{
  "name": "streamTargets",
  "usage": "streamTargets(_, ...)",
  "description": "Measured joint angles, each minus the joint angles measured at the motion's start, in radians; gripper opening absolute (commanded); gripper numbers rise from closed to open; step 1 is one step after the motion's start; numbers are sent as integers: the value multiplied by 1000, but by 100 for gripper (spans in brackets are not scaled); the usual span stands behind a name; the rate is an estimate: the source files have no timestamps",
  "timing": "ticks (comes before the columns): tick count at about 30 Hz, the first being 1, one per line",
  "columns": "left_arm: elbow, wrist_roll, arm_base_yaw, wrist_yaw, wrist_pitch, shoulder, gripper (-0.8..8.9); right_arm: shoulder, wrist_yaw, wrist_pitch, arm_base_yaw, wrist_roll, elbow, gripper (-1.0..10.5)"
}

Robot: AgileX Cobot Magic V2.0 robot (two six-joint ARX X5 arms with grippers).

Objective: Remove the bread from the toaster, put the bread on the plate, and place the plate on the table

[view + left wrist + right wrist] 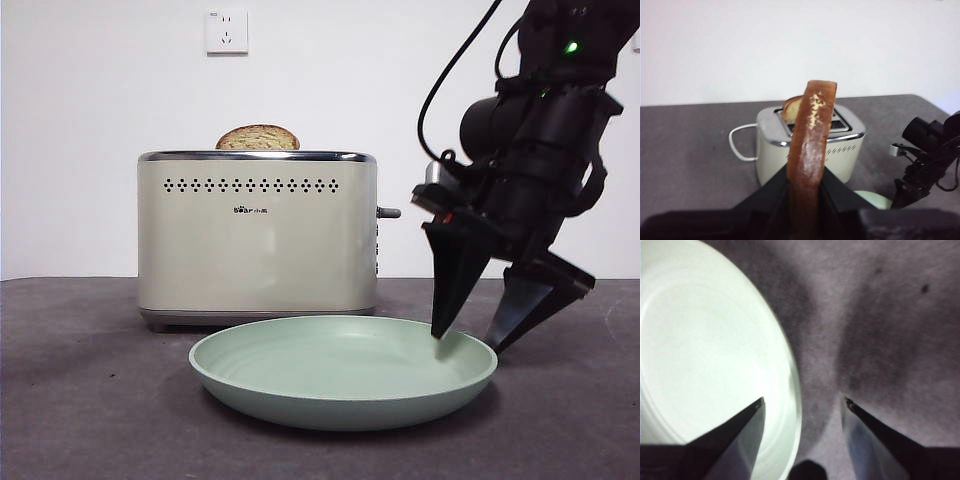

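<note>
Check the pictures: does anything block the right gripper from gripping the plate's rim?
Nothing visible does. The right gripper is open, its jaws straddling the rim of the plate, one over the dish, one outside above the table.

— What do we have in view besides the working items?

— We see a white wall socket (226, 31) mounted high on the plain white wall (90, 120). A second slice of bread (258, 138) pokes up with its rounded top showing, and in the left wrist view we spot a white power cord (738, 145) looping across the dark surface.
</note>
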Motion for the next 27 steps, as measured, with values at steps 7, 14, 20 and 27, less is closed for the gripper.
streamTargets(7, -1, -7, 0, -13, -40, -1, -9, 6, 0, 7, 15, -5, 0, -19)
streamTargets(14, -1, -8, 0, -13, -64, -1, -9, 6, 3, 8, 19, -8, 0, -16)
streamTargets(20, -1, -7, 0, 73, -44, 8, -9, 4, 4, 3, 19, -3, 0, -16)
streamTargets(27, -1, -8, 0, 279, 53, 152, -9, -90, 9, -5, 19, 22, 0, -16)
